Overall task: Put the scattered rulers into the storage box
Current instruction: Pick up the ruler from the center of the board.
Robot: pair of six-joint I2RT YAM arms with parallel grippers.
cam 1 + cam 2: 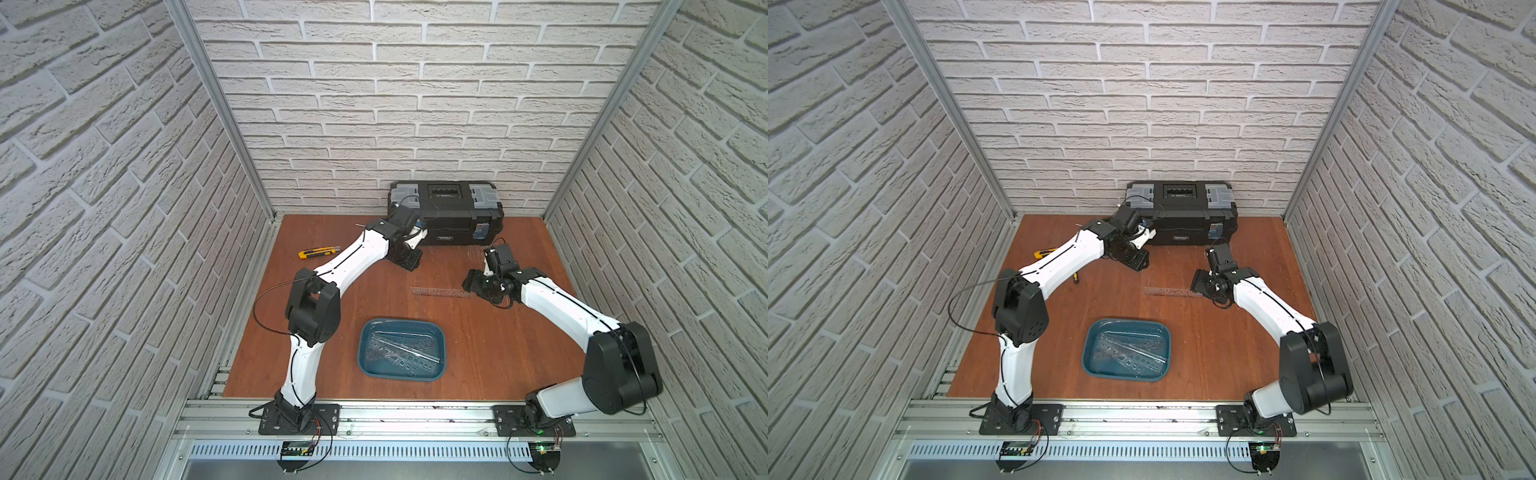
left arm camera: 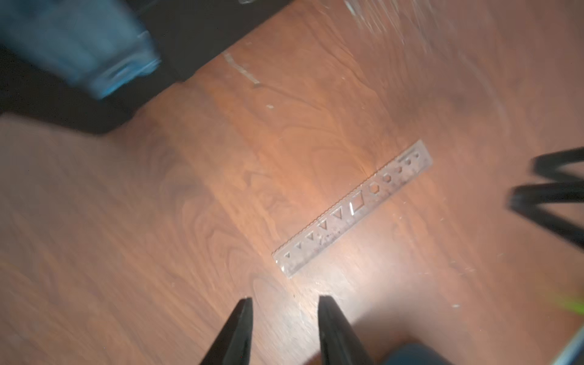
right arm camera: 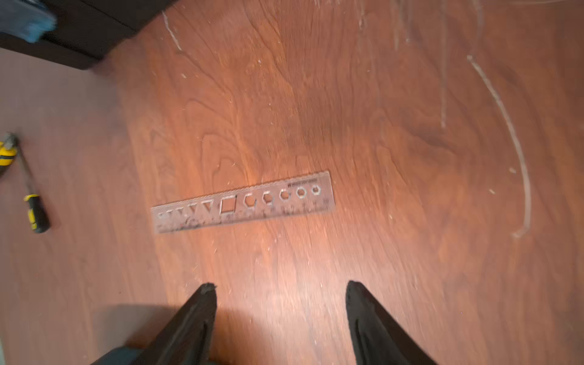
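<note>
One transparent ruler with cut-out shapes lies flat on the wooden table between the two arms, also seen in the wrist views. The storage box, a teal tray, sits nearer the front and holds several clear rulers. My left gripper hovers off one end of the loose ruler, jaws apart and empty. My right gripper hangs just short of the ruler's long edge, open wide with nothing between its fingers. In a top view the right gripper is by the ruler's right end.
A black toolbox stands against the back wall, close behind the left gripper. A yellow-black utility knife lies at the back left. A small yellow-black screwdriver lies beyond the left arm.
</note>
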